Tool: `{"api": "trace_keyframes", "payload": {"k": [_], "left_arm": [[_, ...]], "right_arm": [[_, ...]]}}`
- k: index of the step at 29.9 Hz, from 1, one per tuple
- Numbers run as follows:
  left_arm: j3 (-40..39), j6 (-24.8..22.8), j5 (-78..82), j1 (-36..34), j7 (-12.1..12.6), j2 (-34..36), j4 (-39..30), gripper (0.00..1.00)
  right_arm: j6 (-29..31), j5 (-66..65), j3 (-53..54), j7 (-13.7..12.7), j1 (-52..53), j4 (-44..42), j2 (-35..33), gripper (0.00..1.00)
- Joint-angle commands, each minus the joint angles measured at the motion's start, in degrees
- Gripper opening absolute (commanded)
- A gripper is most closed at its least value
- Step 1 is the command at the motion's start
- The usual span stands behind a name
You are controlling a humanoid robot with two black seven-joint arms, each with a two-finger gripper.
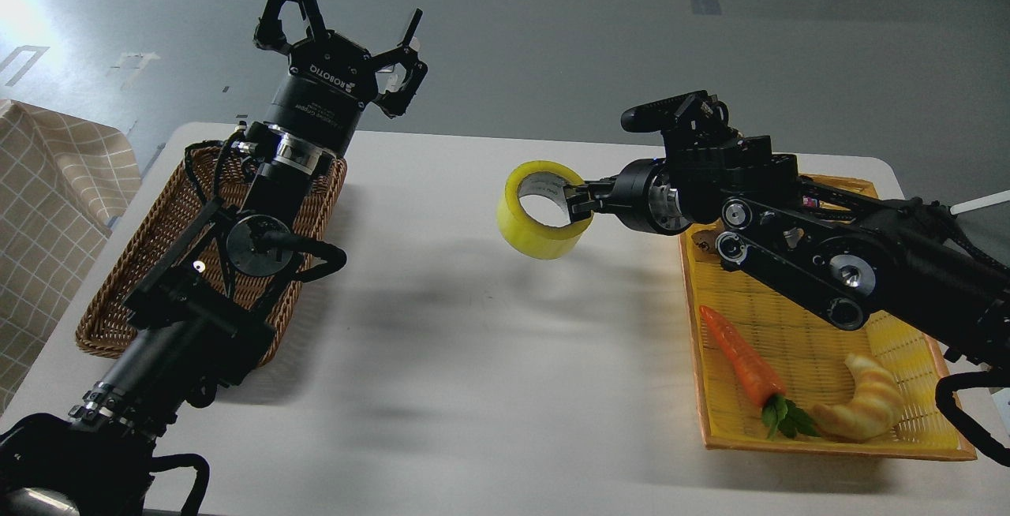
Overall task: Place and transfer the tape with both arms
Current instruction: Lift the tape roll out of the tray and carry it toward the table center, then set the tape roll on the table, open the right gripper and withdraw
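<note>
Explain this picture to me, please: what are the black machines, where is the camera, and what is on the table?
The camera sits in a robot's head and looks down at its own two black arms. The left tool is open and empty, raised above a wicker basket. The right tool pinches the wall of a yellow tape roll and holds it above the white table. A yellow tray on the right holds a carrot and a croissant.
</note>
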Motion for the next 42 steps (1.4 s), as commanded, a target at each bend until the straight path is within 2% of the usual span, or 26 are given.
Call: {"api": "trace_keyframes", "payload": {"k": [1, 11, 19, 32, 35, 39, 41, 42], "left_arm": [[0.0, 0.0, 0.1, 0.0, 0.0, 0.0, 0.0, 0.98], [0.0, 0.0, 0.0, 0.0, 0.0, 0.0, 0.0, 0.98], [-0.4, 0.0, 0.0, 0.0, -0.6, 0.0, 0.0, 0.98], [-0.5, 0.0, 0.0, 0.0, -0.8, 0.0, 0.1, 0.98], [-0.5, 0.0, 0.0, 0.0, -0.8, 0.0, 0.1, 0.98], [-0.5, 0.0, 0.0, 0.0, -0.8, -0.1, 0.1, 0.98], [-0.5, 0.0, 0.0, 0.0, -0.8, 0.0, 0.1, 0.98], [-0.5, 0.0, 0.0, 0.0, -0.8, 0.0, 0.1, 0.98]], "right_arm": [[0.0, 0.0, 0.0, 0.1, 0.0, -3.1, 2.7, 0.00], [0.0, -0.1, -3.9, 0.2, 0.0, -10.8, 10.1, 0.00], [0.0, -0.5, -8.0, 0.2, 0.0, -13.7, 11.4, 0.00], [0.0, -0.6, -8.2, 0.1, -0.1, -14.3, 11.4, 0.00], [0.0, -0.5, -8.2, 0.2, -0.1, -14.3, 11.4, 0.04], [0.0, -0.5, -8.1, 0.2, -0.3, -14.3, 11.4, 0.20], [0.0, -0.5, -8.1, 0.1, -0.3, -14.3, 11.4, 0.24], [0.0, -0.5, -8.0, 0.1, -0.3, -14.3, 11.4, 0.30]]}}
